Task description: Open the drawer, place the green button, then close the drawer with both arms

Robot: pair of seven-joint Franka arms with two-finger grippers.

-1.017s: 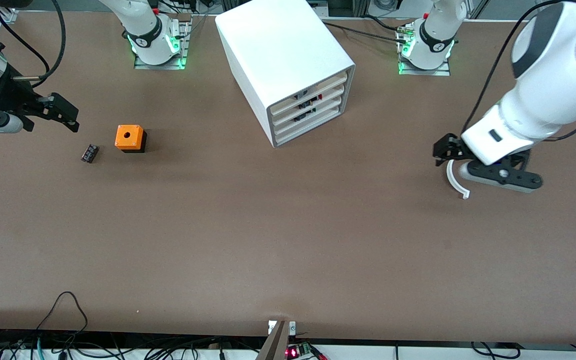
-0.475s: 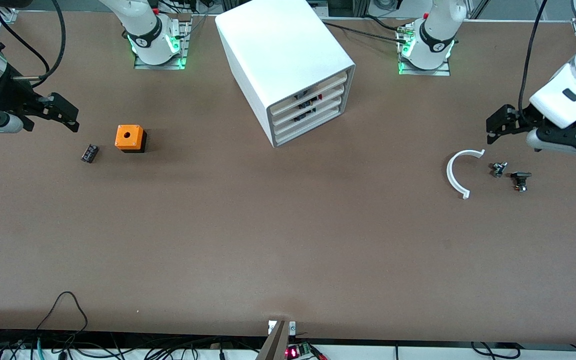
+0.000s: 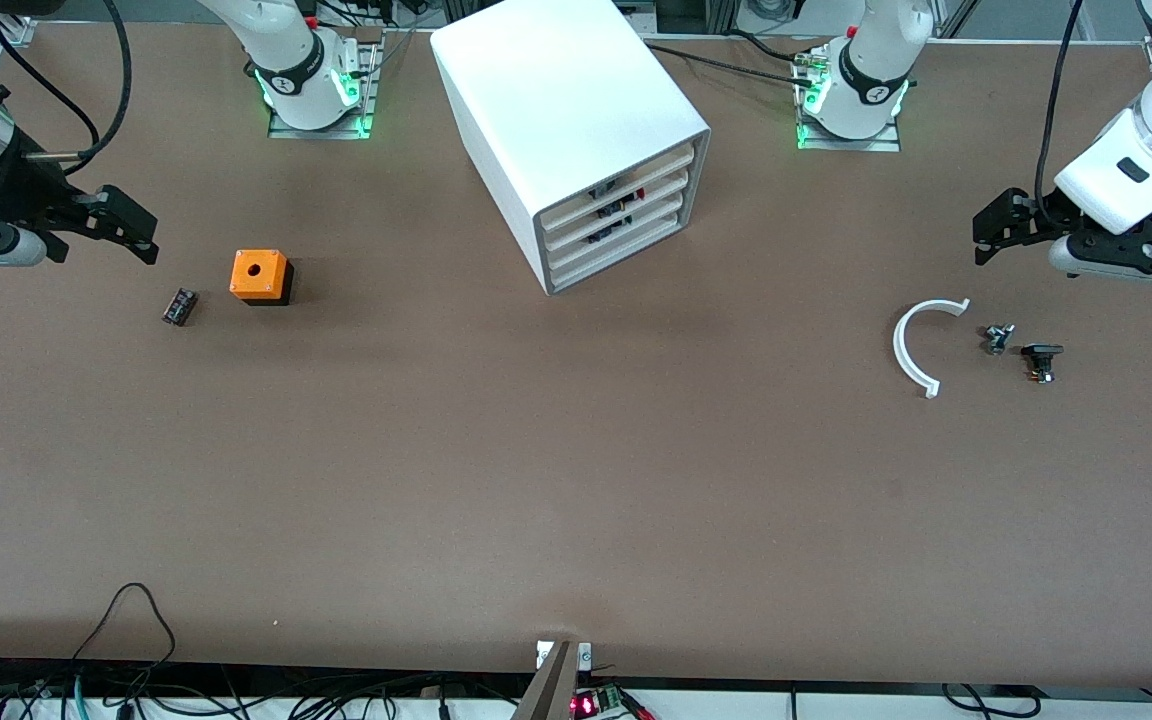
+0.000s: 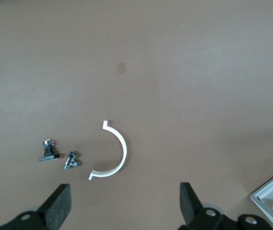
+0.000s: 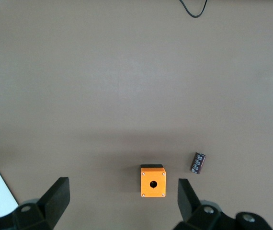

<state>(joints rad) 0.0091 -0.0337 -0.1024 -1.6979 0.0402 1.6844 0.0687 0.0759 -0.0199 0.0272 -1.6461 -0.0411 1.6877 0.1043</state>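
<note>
Left hand (image 3: 986,232) now clear of white arc (image 3: 911,348), empty, fingers apart; right hand (image 3: 131,232) likewise open.

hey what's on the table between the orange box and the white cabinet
Nothing: in the front view the stretch of brown table between the orange box and the white cabinet is bare.

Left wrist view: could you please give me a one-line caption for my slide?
Open left gripper above brown table, over a white plastic arc and two small black-and-metal parts.
</note>
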